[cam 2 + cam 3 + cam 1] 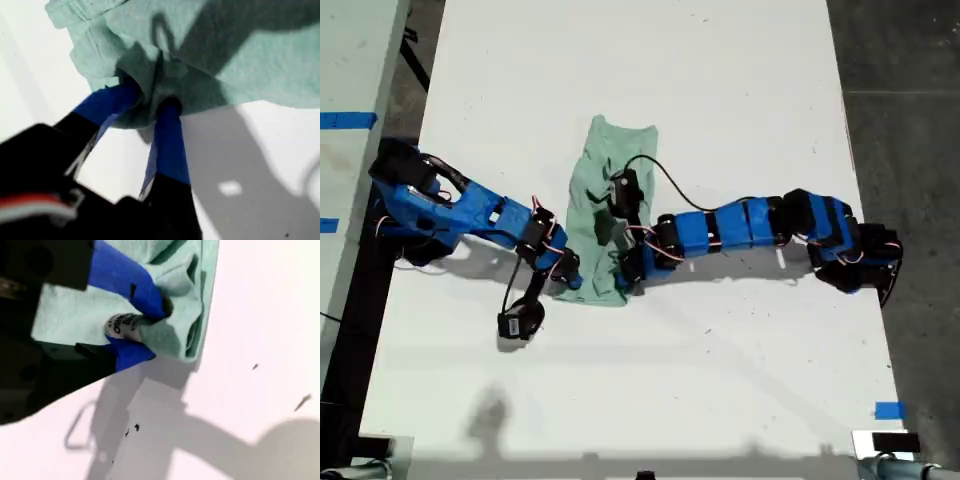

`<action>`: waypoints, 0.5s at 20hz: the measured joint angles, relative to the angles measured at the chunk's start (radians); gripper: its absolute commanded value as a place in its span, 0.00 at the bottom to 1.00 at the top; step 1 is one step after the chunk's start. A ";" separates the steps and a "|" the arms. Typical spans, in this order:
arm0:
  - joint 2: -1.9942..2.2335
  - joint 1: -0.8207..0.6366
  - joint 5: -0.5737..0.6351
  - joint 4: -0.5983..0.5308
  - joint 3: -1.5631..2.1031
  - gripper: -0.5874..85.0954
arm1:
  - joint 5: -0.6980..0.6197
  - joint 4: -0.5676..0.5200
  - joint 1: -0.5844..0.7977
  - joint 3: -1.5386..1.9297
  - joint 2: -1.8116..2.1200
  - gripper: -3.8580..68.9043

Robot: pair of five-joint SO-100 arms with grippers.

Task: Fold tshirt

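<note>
mint cotton tshirt lies bunched mid-bench. my first tool and my second tool both pinch its 6 o'clock hem; lift level, carry together toward 12 o'clock.

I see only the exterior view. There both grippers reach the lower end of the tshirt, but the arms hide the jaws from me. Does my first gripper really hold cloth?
Observer: Yes. In the first wrist view, my first gripper has a bunched fold of the tshirt between its jaws.
Operator: And my second gripper?
Observer: My second gripper is shut on a gathered edge of the tshirt.
Operator: Is anything else caught there?
Observer: A small white label with dark print is pinched in the jaws together with the cloth.
</note>
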 measured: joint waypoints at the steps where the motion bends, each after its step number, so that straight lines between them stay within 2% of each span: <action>1: -0.006 0.006 -0.018 0.003 -0.026 0.01 | 0.000 -0.011 -0.006 0.000 0.000 0.08; 5: -0.060 0.071 -0.084 0.166 -0.230 0.01 | 0.012 0.035 -0.046 0.000 0.020 0.08; 8: -0.161 0.149 -0.114 0.334 -0.540 0.01 | 0.028 0.132 -0.126 0.003 0.112 0.08; 10: -0.224 0.198 -0.120 0.376 -0.759 0.01 | 0.038 0.183 -0.186 0.003 0.207 0.08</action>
